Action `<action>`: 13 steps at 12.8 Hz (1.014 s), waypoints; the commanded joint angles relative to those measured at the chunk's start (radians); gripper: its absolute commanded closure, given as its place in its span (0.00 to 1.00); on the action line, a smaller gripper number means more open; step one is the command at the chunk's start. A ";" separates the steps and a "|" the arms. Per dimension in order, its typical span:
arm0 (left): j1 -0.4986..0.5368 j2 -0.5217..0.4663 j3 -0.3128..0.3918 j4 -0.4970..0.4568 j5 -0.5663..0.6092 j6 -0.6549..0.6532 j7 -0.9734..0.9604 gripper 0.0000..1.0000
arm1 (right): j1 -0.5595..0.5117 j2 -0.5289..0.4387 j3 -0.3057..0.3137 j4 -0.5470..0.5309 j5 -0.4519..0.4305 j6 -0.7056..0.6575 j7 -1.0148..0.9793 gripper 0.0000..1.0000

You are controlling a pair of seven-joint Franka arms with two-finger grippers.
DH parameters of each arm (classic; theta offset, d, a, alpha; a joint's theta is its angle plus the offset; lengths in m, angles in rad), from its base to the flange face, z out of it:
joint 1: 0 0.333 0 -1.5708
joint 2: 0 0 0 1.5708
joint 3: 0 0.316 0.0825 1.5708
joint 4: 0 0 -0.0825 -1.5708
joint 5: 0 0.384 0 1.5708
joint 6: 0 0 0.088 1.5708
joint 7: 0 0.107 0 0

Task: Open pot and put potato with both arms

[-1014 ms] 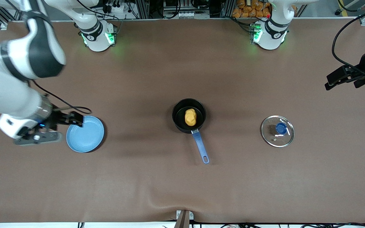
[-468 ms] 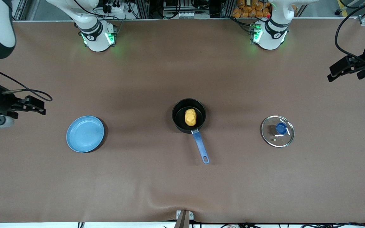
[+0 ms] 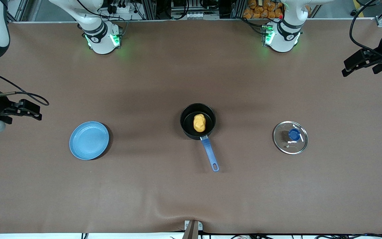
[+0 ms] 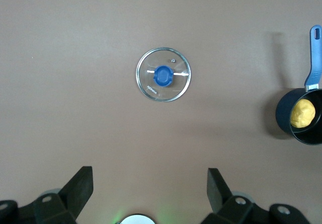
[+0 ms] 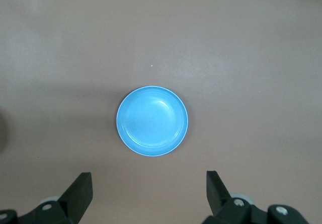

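On the brown table (image 3: 191, 192), near its middle, stands the pot (image 3: 197, 121) with the potato (image 3: 199, 122) inside it. Its lid (image 3: 290, 137) lies apart, toward the left arm's end; the plate (image 3: 89, 140) lies toward the right arm's end. The front view shows all of them, but the left wrist view misses the plate and the right wrist view shows only the plate. The left gripper (image 3: 360, 63) and right gripper (image 3: 25, 111) hang at the table's two ends, both open and holding nothing. Wide bare cloth surrounds the pot. Cables and frames stand along the arms' bases.
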 commanded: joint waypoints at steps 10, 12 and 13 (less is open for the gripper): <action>-0.028 -0.021 0.019 -0.006 -0.005 -0.025 0.014 0.00 | 0.199 -0.047 -0.216 -0.034 -0.004 0.038 -0.004 0.00; -0.029 -0.021 0.023 -0.001 -0.003 -0.028 0.012 0.00 | 0.201 -0.051 -0.211 -0.035 -0.002 0.030 0.003 0.00; -0.029 -0.016 0.023 0.005 -0.003 -0.037 0.013 0.00 | 0.199 -0.059 -0.211 -0.035 -0.002 0.022 0.003 0.00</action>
